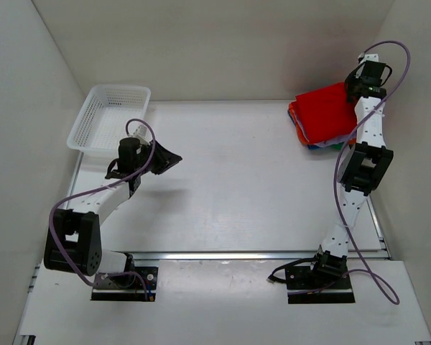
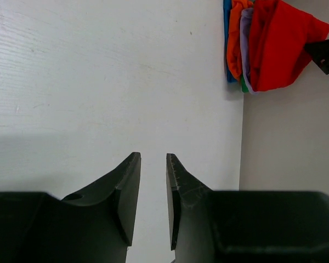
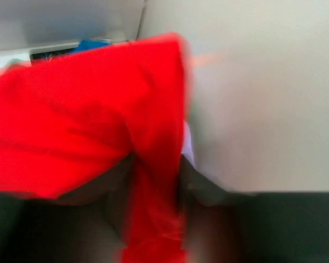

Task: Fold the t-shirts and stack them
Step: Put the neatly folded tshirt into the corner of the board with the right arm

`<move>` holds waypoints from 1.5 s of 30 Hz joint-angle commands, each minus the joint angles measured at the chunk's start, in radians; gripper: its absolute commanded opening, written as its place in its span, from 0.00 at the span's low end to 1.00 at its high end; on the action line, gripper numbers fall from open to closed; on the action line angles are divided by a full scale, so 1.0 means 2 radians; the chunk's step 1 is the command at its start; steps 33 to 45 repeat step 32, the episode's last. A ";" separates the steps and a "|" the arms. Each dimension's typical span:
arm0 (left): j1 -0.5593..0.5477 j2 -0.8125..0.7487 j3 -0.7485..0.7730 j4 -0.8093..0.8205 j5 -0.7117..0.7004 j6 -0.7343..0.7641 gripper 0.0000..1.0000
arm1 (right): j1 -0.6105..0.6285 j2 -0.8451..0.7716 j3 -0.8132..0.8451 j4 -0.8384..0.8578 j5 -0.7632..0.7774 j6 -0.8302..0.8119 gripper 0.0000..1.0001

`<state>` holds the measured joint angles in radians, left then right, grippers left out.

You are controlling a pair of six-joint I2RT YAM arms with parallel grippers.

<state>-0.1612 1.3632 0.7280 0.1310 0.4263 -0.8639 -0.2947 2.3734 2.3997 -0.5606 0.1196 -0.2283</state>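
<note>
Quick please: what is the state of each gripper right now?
Left gripper: open, holding nothing.
Right gripper: red t-shirt lies between its jaws; the view is blurred, so the grip cannot be told.

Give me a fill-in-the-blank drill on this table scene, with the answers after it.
The bright red cloth t-shirt lies on ___ of the stack of folded shirts. The white plastic mesh basket stands at the far ___ corner of the white table. The left gripper, jaws apart, holds ___. Between the fingers of the right gripper runs ___ cloth.
Missing words: top; left; nothing; red.
</note>
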 commanded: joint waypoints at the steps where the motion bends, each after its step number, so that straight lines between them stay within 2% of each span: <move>1: -0.003 0.003 0.028 -0.013 0.001 0.015 0.37 | 0.002 -0.012 0.017 0.050 0.044 0.014 0.46; 3: -0.005 0.003 0.034 -0.026 0.008 0.028 0.40 | 0.002 -0.028 0.017 0.050 0.049 0.033 0.77; 4: -0.003 0.001 0.034 -0.029 0.013 0.032 0.52 | 0.004 -0.042 0.014 0.047 0.052 0.044 0.83; 5: -0.002 -0.006 0.037 -0.036 0.018 0.037 0.98 | 0.004 -0.059 0.014 0.036 0.044 0.044 0.99; 7: 0.001 -0.020 0.036 -0.060 0.025 0.049 0.99 | -0.002 -0.084 0.004 0.014 0.022 0.060 1.00; 10: 0.007 -0.048 0.040 -0.120 0.029 0.087 0.98 | -0.006 -0.163 -0.072 -0.015 -0.020 0.086 0.99; 12: 0.005 -0.066 0.039 -0.152 0.035 0.119 0.99 | 0.008 -0.251 -0.191 -0.014 -0.040 0.096 0.99; 15: 0.005 -0.101 0.027 -0.214 0.045 0.150 0.99 | 0.060 -0.397 -0.397 0.042 -0.012 0.077 0.99; 16: 0.002 -0.112 0.023 -0.242 0.042 0.160 0.99 | 0.083 -0.427 -0.439 0.071 0.000 0.072 0.99; 19: -0.008 -0.139 0.016 -0.304 0.036 0.195 0.99 | 0.106 -0.580 -0.619 0.093 -0.040 0.103 1.00; 21: -0.009 -0.162 0.003 -0.321 0.046 0.203 0.99 | 0.117 -0.637 -0.684 0.095 -0.055 0.112 0.99; 25: -0.029 -0.218 -0.020 -0.334 0.014 0.210 0.99 | 0.144 -0.735 -0.782 0.092 -0.051 0.136 0.99; 29: -0.031 -0.260 -0.032 -0.337 0.018 0.213 0.99 | 0.156 -0.803 -0.815 0.069 -0.055 0.138 0.99; 32: -0.032 -0.249 -0.024 -0.353 0.012 0.218 0.99 | 0.148 -0.835 -0.826 0.054 -0.080 0.140 0.99; 45: -0.032 -0.249 -0.024 -0.353 0.012 0.218 0.99 | 0.148 -0.835 -0.826 0.054 -0.080 0.140 0.99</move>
